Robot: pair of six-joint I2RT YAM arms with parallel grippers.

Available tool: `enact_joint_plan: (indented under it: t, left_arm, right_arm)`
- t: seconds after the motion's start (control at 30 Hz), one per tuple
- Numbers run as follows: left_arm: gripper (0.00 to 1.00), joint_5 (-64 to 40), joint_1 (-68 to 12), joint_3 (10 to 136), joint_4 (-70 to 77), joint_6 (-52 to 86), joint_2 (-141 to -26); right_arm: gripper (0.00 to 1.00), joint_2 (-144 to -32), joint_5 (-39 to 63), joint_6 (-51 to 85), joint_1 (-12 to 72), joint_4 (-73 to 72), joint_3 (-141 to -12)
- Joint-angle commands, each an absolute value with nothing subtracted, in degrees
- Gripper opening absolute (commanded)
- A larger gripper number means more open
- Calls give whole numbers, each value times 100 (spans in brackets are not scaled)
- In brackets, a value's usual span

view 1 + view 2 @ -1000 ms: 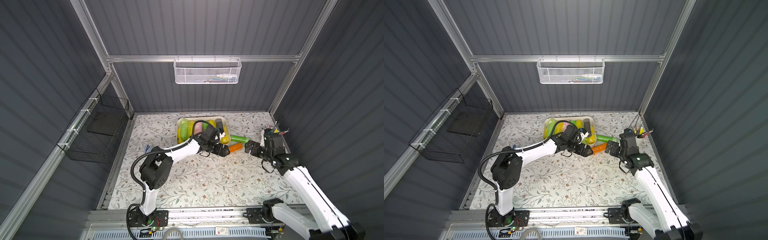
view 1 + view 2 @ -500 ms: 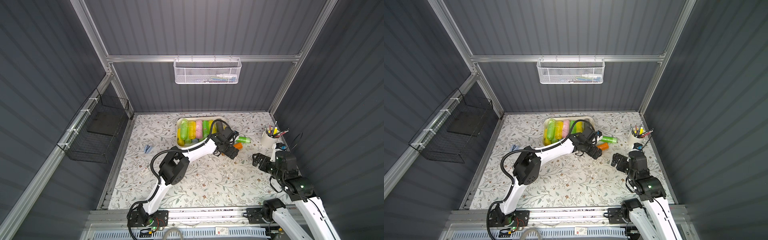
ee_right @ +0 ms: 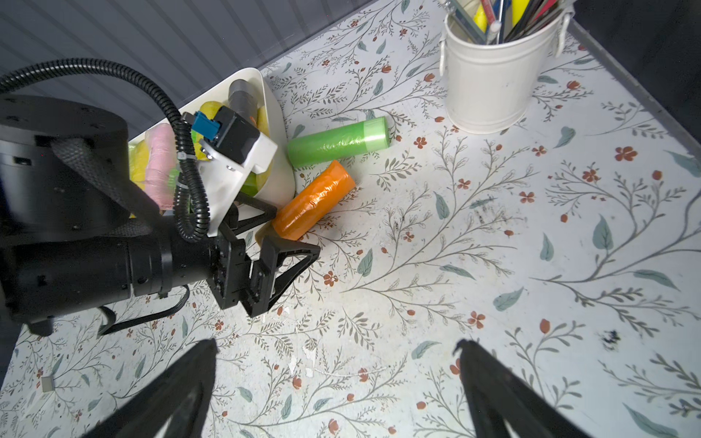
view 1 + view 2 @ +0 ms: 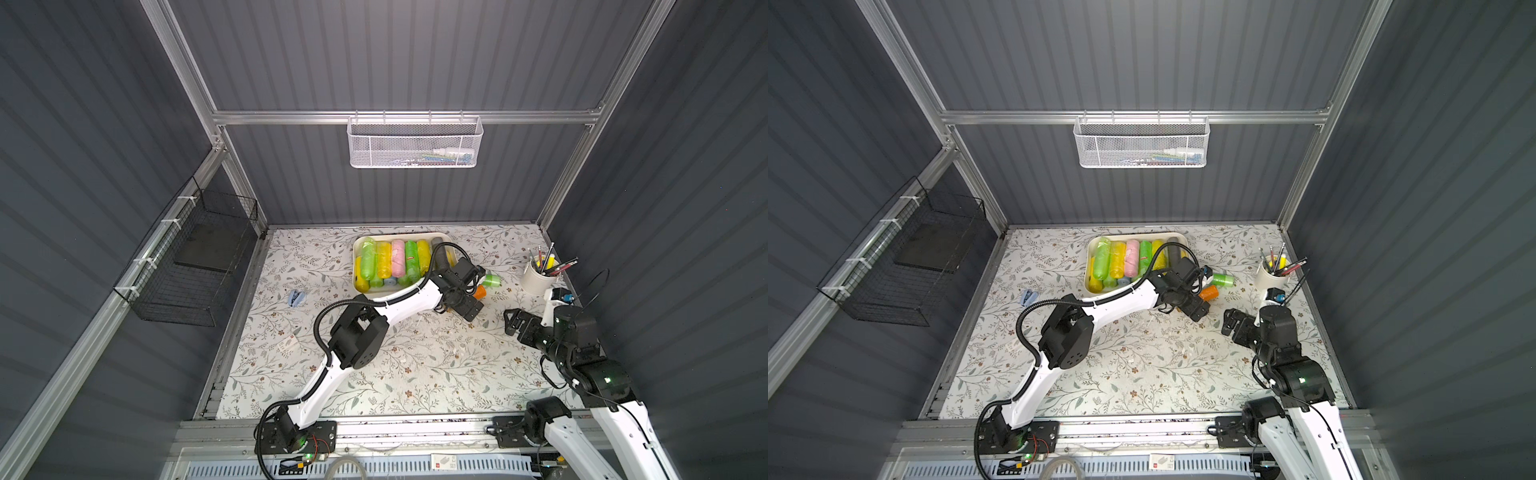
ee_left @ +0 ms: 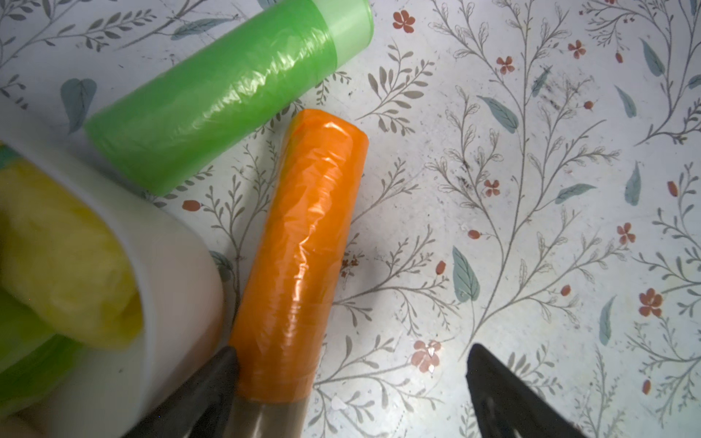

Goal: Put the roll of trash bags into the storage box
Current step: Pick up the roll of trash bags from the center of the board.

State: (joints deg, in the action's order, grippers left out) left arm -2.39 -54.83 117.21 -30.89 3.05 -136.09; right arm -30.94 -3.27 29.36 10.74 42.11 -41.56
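Left wrist view: left pincer (image 5: 351,360) spread wide, straddling the near end of the orange roll of trash bags (image 5: 303,246); one fingertip (image 5: 223,364) right against the roll's side, the other well clear of it, so nothing clamped. Orange roll flat on the floral desk (image 5: 531,189), outside the storage box (image 5: 170,265), just beside the box's rounded corner wall. Green roll (image 5: 227,87) also flat on the desk, outside the storage box, a little farther along the same wall and near the orange roll's far end. Inside the storage box, against that wall: yellow and green rolls, blurred. In a top view, a row of rolls (image 4: 390,259) lying side by side across the storage box, green, yellow and pink among them. Right wrist view: right pincer (image 3: 335,347) wide open, empty, hovering over bare desk well apart from the storage box. White cup of pens (image 3: 489,83) upright on the desk, well apart from the storage box, beyond the green roll
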Motion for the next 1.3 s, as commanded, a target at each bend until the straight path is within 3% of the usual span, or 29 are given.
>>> enact_joint_plan:
  t: [0.0, 0.23, 0.3, 0.4, 0.53, 0.77, 1.27]
  left_arm:
    - [95, 40, -5414, 11940, -3264, 97, -13923]
    - [92, 9, -5412, 12032, -3170, 96, -14154]
    - [88, -4, -5407, 12049, -3130, 64, -14226]
    - [71, -67, -5407, 12162, -3173, 35, -14346]
    - [55, 62, -5412, 12206, -3223, 87, -14453]
    - [45, 275, -5416, 12022, -3146, 431, -14253]
    - [47, -116, -5308, 11975, -3243, 1285, -12615]
  right_arm:
    - [99, -3062, -274, 2937, 1046, 4332, -4131]
    - [99, -3063, -255, 2970, 1046, 4335, -4166]
    - [99, -3067, -264, 2965, 1046, 4317, -4166]
    - [99, -3067, -405, 2988, 1045, 4327, -4123]
    - [99, -3067, -418, 2992, 1046, 4344, -4096]
    - [99, -3029, -527, 3002, 1046, 4326, -4070]
    - [99, -3155, -283, 3118, 1042, 4118, -4000]
